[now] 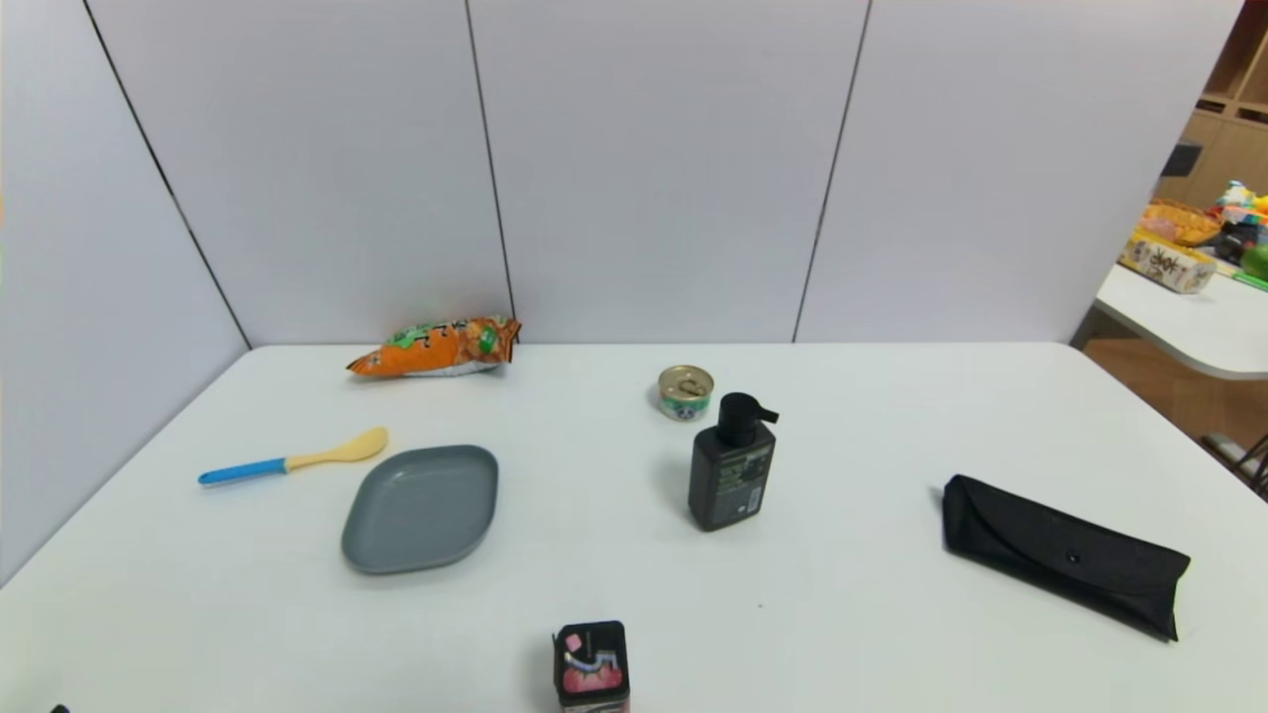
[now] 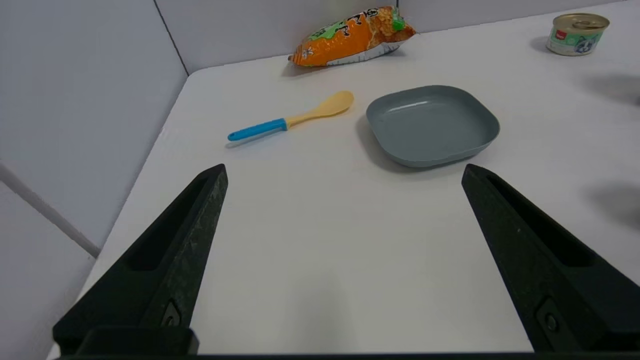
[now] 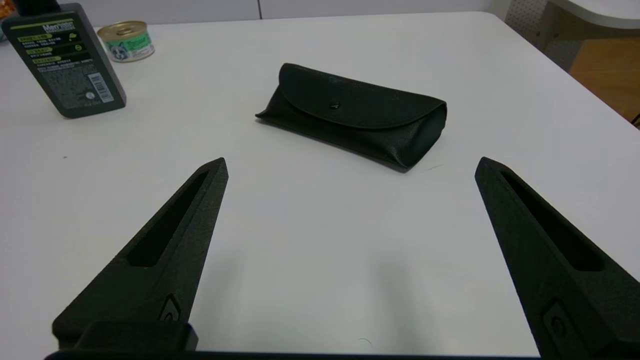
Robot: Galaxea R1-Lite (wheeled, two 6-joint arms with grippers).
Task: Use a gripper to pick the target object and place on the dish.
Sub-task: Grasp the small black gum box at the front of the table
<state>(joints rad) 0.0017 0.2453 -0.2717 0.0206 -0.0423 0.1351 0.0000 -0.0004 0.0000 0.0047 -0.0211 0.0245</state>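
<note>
The target object (image 1: pixel 591 665), a small black box with pink-red graphics, stands upright at the table's front edge, near the middle. The grey-blue dish (image 1: pixel 421 507) lies empty to its far left; the left wrist view shows the dish (image 2: pixel 433 124) too. My left gripper (image 2: pixel 344 172) hangs open over bare table on the near side of the dish, nothing between its fingers. My right gripper (image 3: pixel 351 165) is open as well, above bare table short of the black case. Neither gripper shows in the head view, and neither wrist view shows the box.
A black pump bottle (image 1: pixel 733 475) and a small tin can (image 1: pixel 686 392) stand mid-table. A black soft case (image 1: pixel 1065 553) lies on the right. A spoon with a blue handle (image 1: pixel 292 458) lies left of the dish, and an orange snack bag (image 1: pixel 438 348) lies beyond it. White panels wall in the far and left sides.
</note>
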